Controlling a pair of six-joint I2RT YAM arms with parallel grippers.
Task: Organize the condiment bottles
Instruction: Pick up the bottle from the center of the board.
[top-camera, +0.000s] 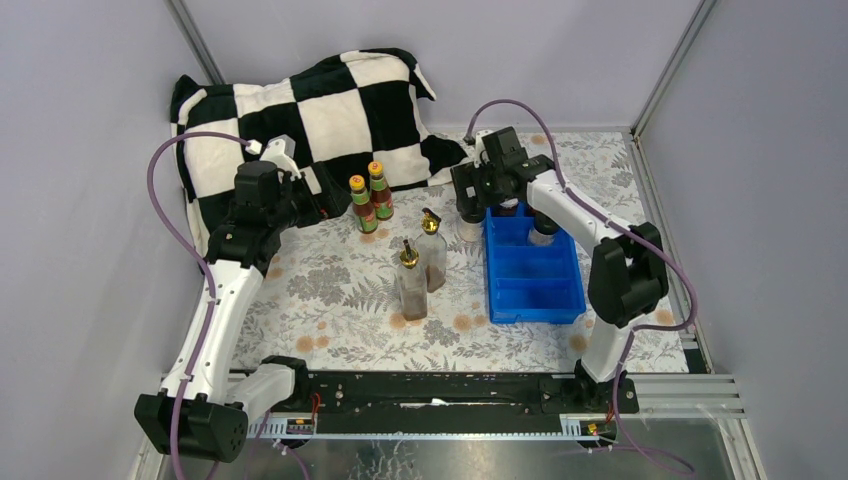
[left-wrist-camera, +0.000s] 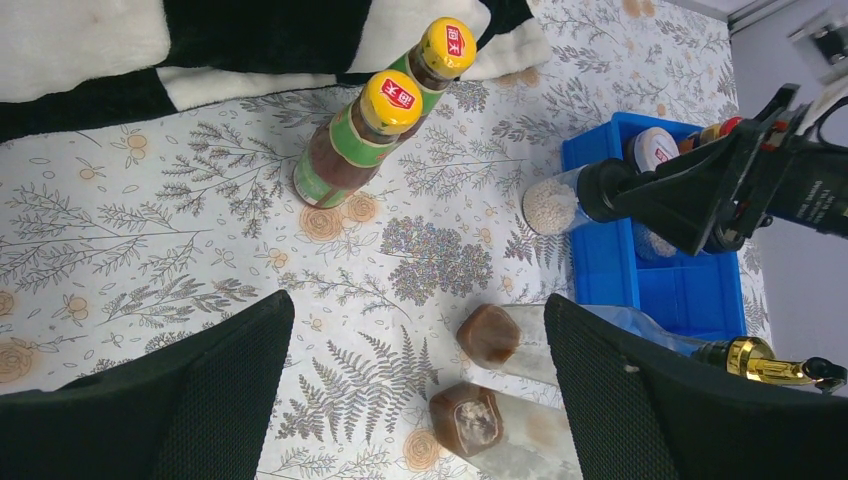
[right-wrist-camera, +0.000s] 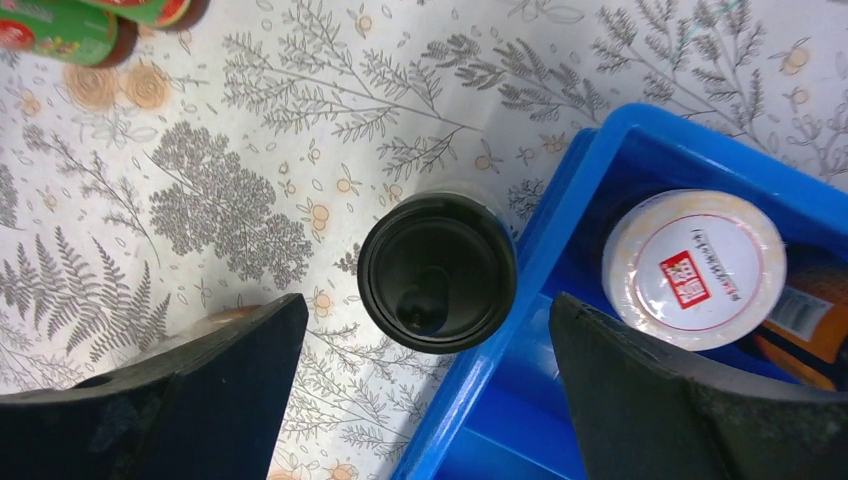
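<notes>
While the right hand (right-wrist-camera: 425, 340) hovers open, descending on the black-capped shaker (right-wrist-camera: 437, 272) below could strike the adjoining blue tray (right-wrist-camera: 565, 205).

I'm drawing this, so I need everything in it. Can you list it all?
Blanket: one, black-and-white checked, back left.
Tray: one, blue, right side.
Sauce bottles: two, dark, yellow caps, by the blanket.
Tall bottles: two, clear, gold spouts, mid-table.
Shakers: two, black caps, one beside the tray, one inside.
White-lidded jar: one, white, in the tray.
Red-lidded jar: one, red, in the tray.
Claws: two, black, open; left claw over the table, right claw over the outer shaker.
</notes>
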